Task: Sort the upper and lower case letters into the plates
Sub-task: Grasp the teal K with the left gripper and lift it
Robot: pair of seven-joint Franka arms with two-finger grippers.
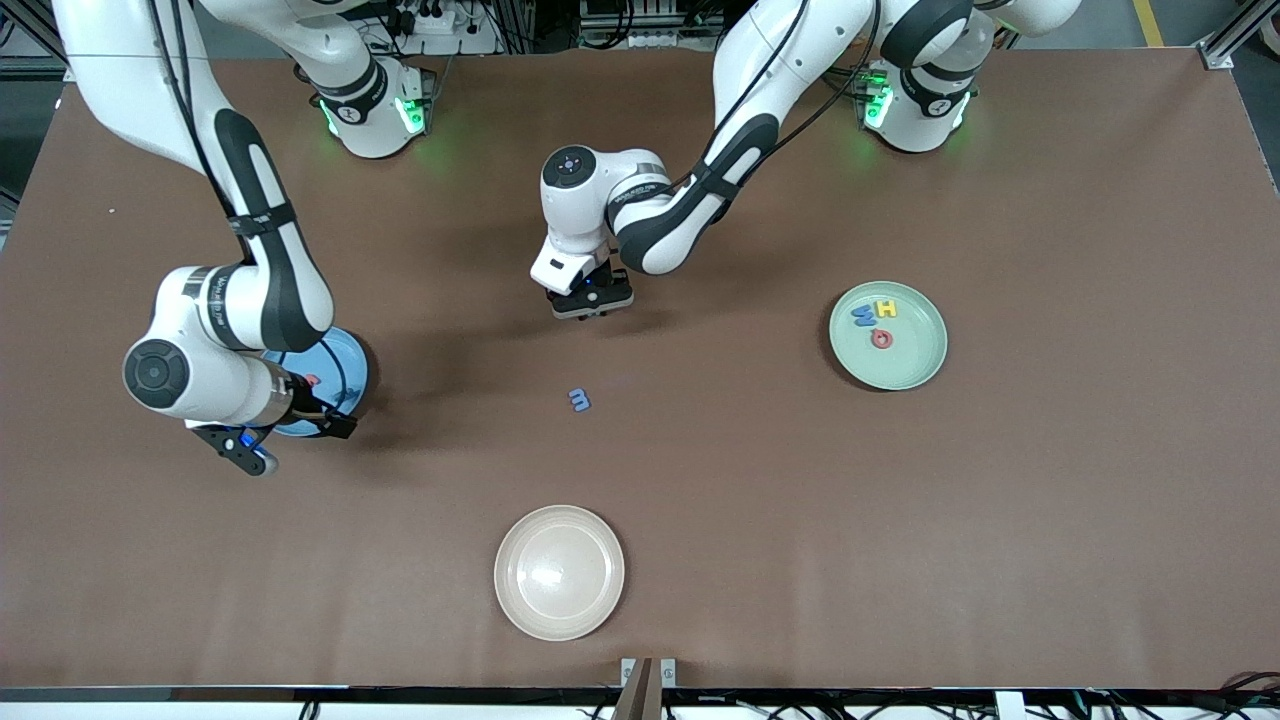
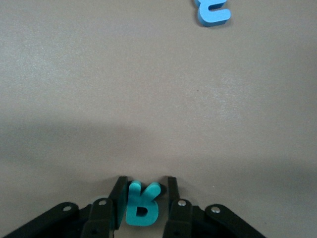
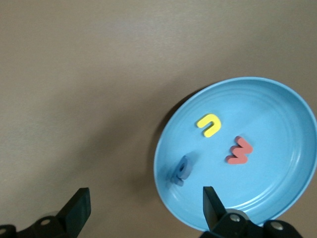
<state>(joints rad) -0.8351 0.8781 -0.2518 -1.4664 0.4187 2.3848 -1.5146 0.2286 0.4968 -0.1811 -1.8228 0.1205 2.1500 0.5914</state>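
My left gripper (image 1: 590, 300) is down at the table's middle, closing on a teal capital letter (image 2: 142, 210) that stands between its fingers (image 2: 144, 181). A blue lowercase m (image 1: 579, 400) lies on the table nearer the front camera and also shows in the left wrist view (image 2: 213, 12). The mint green plate (image 1: 915, 365) holds a blue letter (image 1: 862, 316), a yellow H (image 1: 885, 308) and a red O (image 1: 881, 339). The blue plate (image 1: 345, 370) (image 3: 277, 168) holds a yellow n (image 3: 209, 125), a red w (image 3: 239, 150) and a blue-grey letter (image 3: 183, 169). My right gripper (image 1: 295, 440) (image 3: 144, 192) hangs open and empty over that plate's rim.
A beige plate (image 1: 559, 572) with nothing in it sits near the table's front edge. The right arm's elbow covers part of the blue plate in the front view. Bare brown tabletop lies between the plates.
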